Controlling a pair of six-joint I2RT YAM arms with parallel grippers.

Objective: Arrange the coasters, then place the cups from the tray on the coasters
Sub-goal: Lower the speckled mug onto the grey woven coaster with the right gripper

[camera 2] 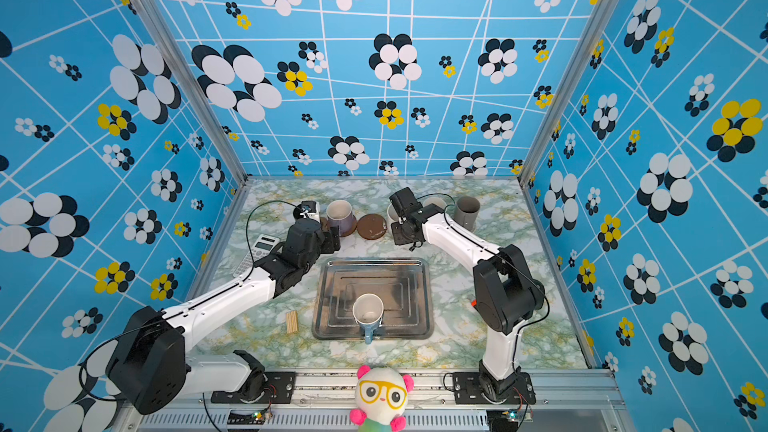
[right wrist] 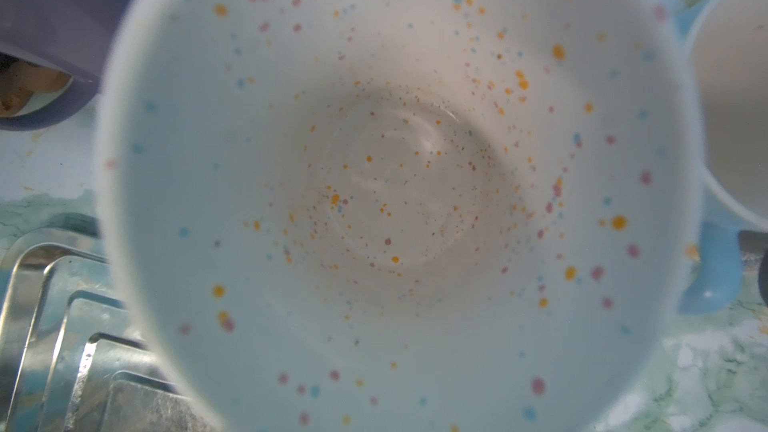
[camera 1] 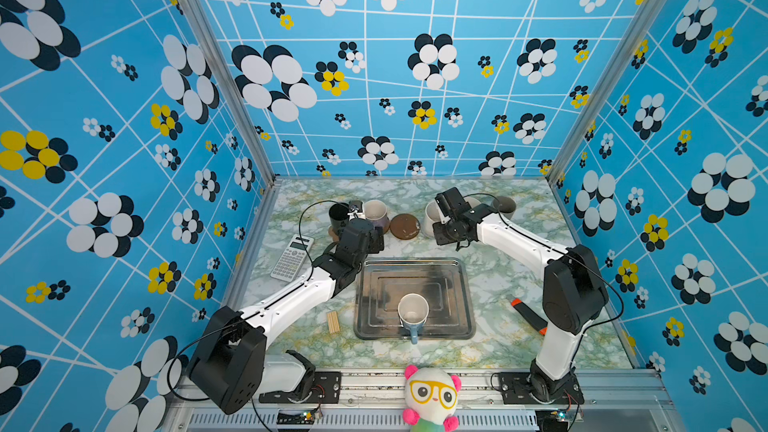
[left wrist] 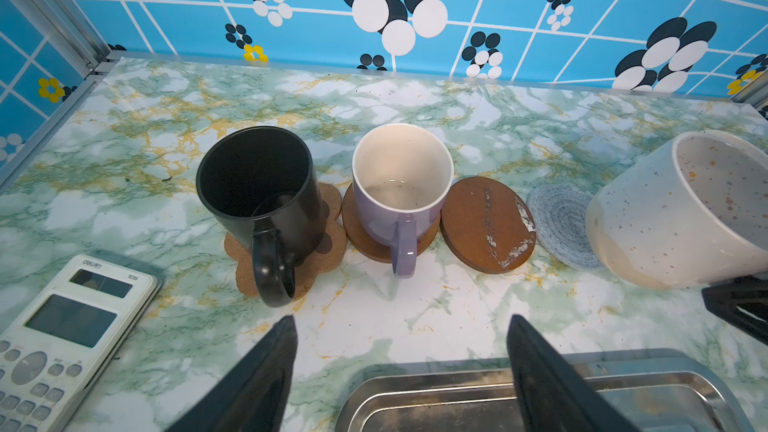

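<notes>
Marbled tabletop (camera 1: 498,280) holds tray (camera 1: 451,284) with blue mug (camera 1: 412,311), handle pointing to near edge.

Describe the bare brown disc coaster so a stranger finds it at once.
Start at the steel tray in the centre; behind it, toward the back wall, runs a row of mugs and coasters. The brown coaster lies there between the lavender mug and the grey-blue woven coaster. It alone is a smooth dark disc with nothing on it, streaked with white scuffs.
</notes>
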